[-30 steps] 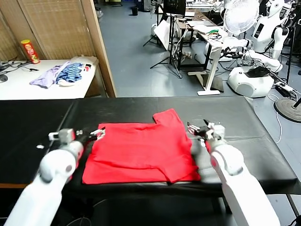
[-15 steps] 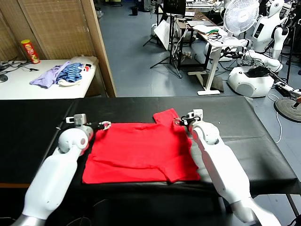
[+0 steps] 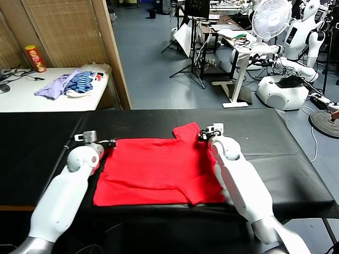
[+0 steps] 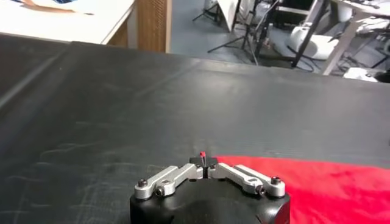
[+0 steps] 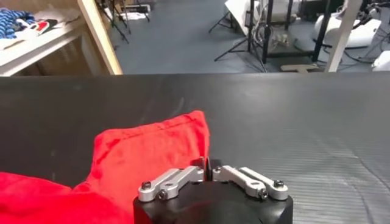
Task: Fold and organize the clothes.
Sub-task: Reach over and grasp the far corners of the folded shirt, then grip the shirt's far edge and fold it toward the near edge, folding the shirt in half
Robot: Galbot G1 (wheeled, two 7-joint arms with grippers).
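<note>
Pinching red T-shirt [image 3: 159, 169] corners, left gripper [image 3: 111, 143], right gripper [image 3: 201, 136], fingers closed

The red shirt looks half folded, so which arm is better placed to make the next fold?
Neither clearly. The left gripper is shut at the red T-shirt's far left corner, the right gripper at its sleeve.

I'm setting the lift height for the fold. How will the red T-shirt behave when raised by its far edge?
The red T-shirt lies flat with soft wrinkles, so it will probably drape limply. It looks thin and likely light. On the black table its trailing part may drag and bunch.
</note>
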